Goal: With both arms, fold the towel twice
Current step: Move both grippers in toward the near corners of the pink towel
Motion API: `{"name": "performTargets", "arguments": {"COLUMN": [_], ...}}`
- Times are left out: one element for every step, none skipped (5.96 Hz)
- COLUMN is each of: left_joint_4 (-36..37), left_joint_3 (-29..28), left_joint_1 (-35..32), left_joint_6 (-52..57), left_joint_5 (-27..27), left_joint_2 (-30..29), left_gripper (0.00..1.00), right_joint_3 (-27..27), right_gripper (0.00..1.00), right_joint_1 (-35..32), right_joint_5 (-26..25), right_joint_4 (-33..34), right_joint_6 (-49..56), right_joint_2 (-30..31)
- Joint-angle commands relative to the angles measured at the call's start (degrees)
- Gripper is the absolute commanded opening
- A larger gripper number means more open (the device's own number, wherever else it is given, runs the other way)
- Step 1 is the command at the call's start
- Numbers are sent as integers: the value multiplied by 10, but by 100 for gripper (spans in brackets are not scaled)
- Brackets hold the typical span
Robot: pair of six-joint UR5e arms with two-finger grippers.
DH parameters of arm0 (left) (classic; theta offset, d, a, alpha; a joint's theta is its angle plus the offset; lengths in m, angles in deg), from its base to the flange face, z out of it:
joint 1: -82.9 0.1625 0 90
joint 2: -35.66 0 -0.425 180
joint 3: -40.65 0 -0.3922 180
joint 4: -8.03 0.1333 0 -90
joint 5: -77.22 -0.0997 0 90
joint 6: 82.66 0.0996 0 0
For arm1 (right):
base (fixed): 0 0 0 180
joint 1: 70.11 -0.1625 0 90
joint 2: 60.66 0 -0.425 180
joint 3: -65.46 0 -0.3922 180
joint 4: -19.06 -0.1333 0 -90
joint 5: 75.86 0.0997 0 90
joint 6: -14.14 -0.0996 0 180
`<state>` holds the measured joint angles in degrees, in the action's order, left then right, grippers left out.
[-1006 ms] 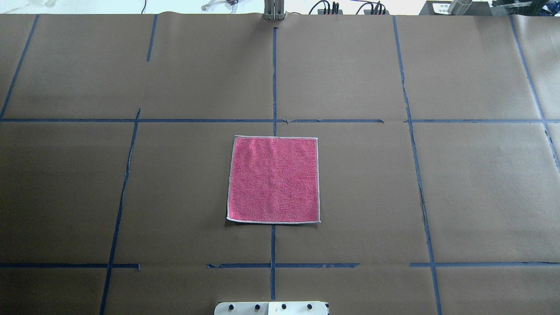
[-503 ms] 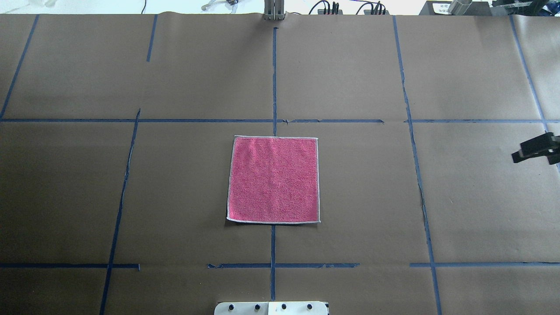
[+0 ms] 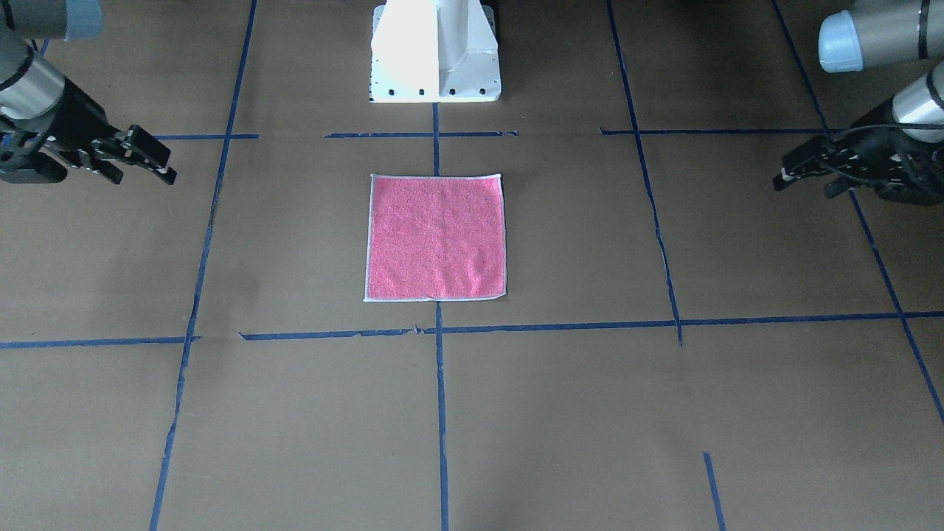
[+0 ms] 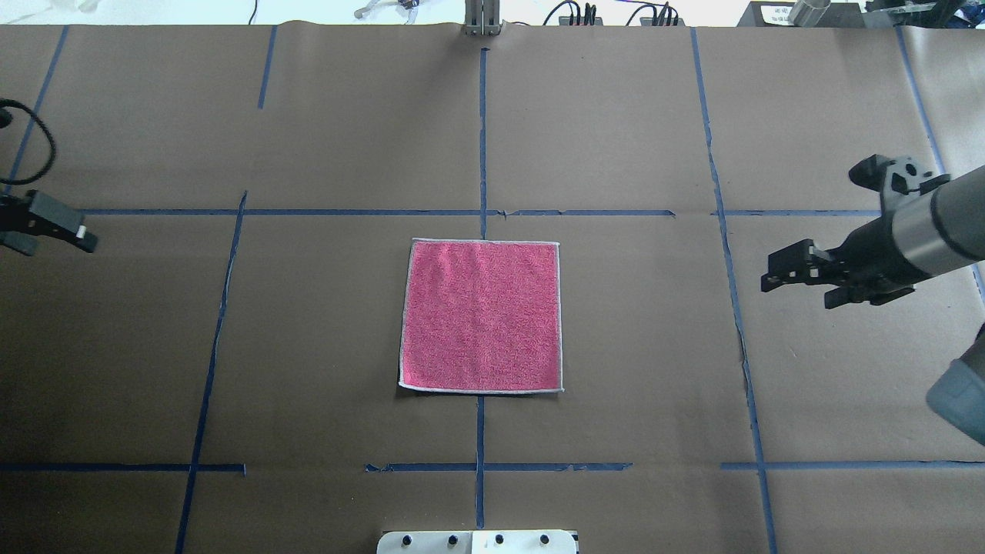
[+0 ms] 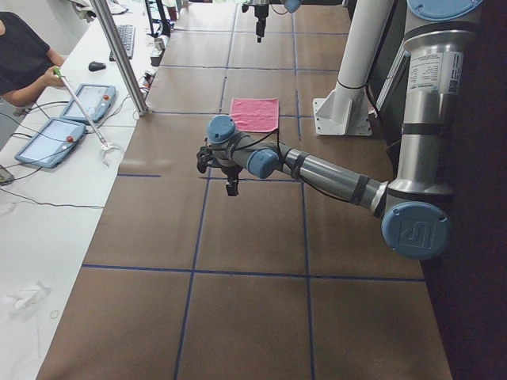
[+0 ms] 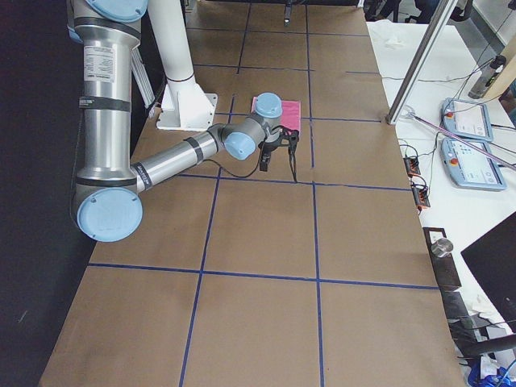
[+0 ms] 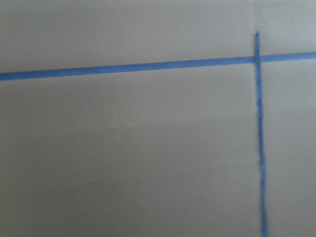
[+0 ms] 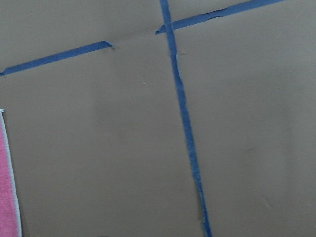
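The towel (image 4: 481,315) lies flat and unfolded, pink face up with a white border, at the middle of the table; it also shows in the front view (image 3: 436,237). Its edge shows at the left of the right wrist view (image 8: 4,197). My right gripper (image 4: 796,292) hovers open and empty well to the towel's right, also seen in the front view (image 3: 144,177). My left gripper (image 4: 61,248) is open and empty at the far left edge, far from the towel, also seen in the front view (image 3: 804,186). The left wrist view shows only paper and tape.
Brown paper with blue tape lines (image 4: 482,138) covers the table. The white pedestal base (image 3: 435,51) stands at the table's near edge. An operator (image 5: 24,63) with tablets (image 5: 51,138) and a metal post (image 5: 119,55) are beyond the table's far side.
Both arms have come into the overhead view. The right gripper moved inward from the right edge toward the towel. The left gripper appeared at the left edge. The towel has not moved.
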<state>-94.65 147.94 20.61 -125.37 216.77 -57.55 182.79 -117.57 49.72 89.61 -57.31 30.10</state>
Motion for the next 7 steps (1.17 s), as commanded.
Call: {"name": "performTargets", "arguments": {"left_joint_4": [-44, -44, -44, -44, -44, -44, -44], "left_joint_3": [4, 4, 3, 3, 3, 3, 3], "left_joint_1": [96, 148, 201, 249, 290, 315, 320], "left_joint_6": [-209, -298, -368, -412, -474, -497, -499], "left_joint_5": [-56, -96, -152, -200, -258, -288, -292], "left_joint_2": [-64, -106, -138, -159, -178, -184, -185], "left_gripper": [100, 100, 100, 100, 100, 100, 100], "right_joint_3": [4, 4, 0, -3, -37, -60, -82], "right_gripper": [98, 98, 98, 96, 96, 96, 95], "right_joint_1": [105, 167, 228, 287, 303, 308, 321], "right_joint_5": [-106, -168, -234, -294, -303, -304, -317], "right_joint_4": [0, 4, 6, 6, 40, 91, 93], "right_joint_6": [-153, -227, -278, -334, -369, -397, -400], "right_joint_2": [-59, -89, -112, -123, -181, -223, -226]}}
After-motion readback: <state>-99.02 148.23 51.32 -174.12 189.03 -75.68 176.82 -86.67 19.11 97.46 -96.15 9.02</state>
